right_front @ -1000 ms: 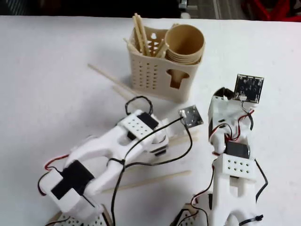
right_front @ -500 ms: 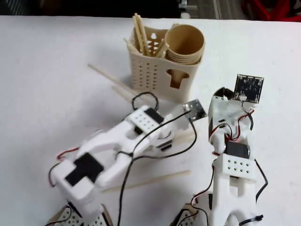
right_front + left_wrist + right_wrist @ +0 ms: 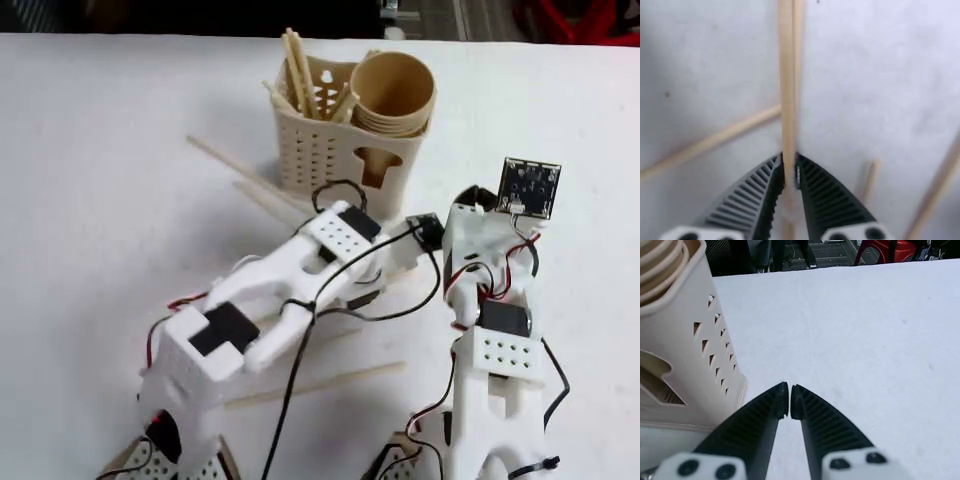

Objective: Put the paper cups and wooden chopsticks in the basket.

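Pinching one wooden chopstick [image 3: 786, 90] between the left gripper [image 3: 790, 172] jaws, at 6 o'clock of the basket [image 3: 330, 165]. Pressing the right gripper [image 3: 789, 401] jaws together on nothing, at 4 o'clock of it. Holding stacked paper cups [image 3: 395, 95] and upright chopsticks [image 3: 297, 65] at 12 o'clock on the white table [image 3: 100, 230]. Lying flat at 8 o'clock of the basket, a loose stick [image 3: 225, 162]; at 6 o'clock, a second stick [image 3: 320, 383]. Showing a dark room and a red frame [image 3: 570, 18] beyond the far edge.

White plastic left arm [image 3: 262, 305] and right arm [image 3: 497, 365], black servo blocks, dotted plates, looping black cable [image 3: 296, 352], red wires [image 3: 468, 300]; ribbed black jaws.
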You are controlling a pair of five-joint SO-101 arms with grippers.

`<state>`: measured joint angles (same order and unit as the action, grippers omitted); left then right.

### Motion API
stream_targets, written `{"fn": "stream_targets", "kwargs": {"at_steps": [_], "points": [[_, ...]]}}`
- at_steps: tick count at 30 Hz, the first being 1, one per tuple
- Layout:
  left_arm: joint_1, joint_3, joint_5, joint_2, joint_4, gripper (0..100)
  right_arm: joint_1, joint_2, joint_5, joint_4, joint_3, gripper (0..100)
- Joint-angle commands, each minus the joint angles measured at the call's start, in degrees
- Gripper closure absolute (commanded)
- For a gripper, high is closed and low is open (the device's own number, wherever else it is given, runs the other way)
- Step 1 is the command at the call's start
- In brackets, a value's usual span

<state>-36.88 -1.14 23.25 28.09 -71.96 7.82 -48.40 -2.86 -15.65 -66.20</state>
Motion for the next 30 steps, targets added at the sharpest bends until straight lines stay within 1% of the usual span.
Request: {"fn": "stream_targets", "kwargs": {"at_steps": [1,4,8,11,15,18,20,22,27,30], "points": [[-0.04,-1.93,0.26,-1.63,-1.14,98,0.66,-1.98,0.18,1.10,3.08,97.4],[-0.04,-7.38,2.81,-6.11,-0.62,98,0.66,-1.98,0.18,1.10,3.08,97.4],[0.48,-15.30,2.99,-15.25,1.32,98,0.75,-1.98,0.18,1.10,3.08,97.4],[2.15,-19.34,3.25,-22.02,1.32,98,0.75,-1.98,0.18,1.10,3.08,97.4],[6.46,-21.98,3.25,-29.23,0.53,98,1.10,-1.98,0.35,1.10,3.08,97.4],[9.98,-23.03,4.84,-33.36,-1.76,98,1.98,-1.98,0.53,1.10,3.16,97.4],[11.38,-23.56,7.03,-36.62,-3.60,98,1.89,-1.98,0.53,1.10,3.16,97.4],[12.35,-23.30,7.38,-40.84,-5.89,98,1.89,-1.98,0.53,1.10,3.16,97.4],[12.44,-19.16,7.03,-54.20,-9.32,98,1.89,-1.98,0.53,1.10,3.16,97.4],[12.62,-12.57,2.90,-59.56,-10.02,98,1.80,-1.98,0.53,1.10,3.16,97.4]]}}
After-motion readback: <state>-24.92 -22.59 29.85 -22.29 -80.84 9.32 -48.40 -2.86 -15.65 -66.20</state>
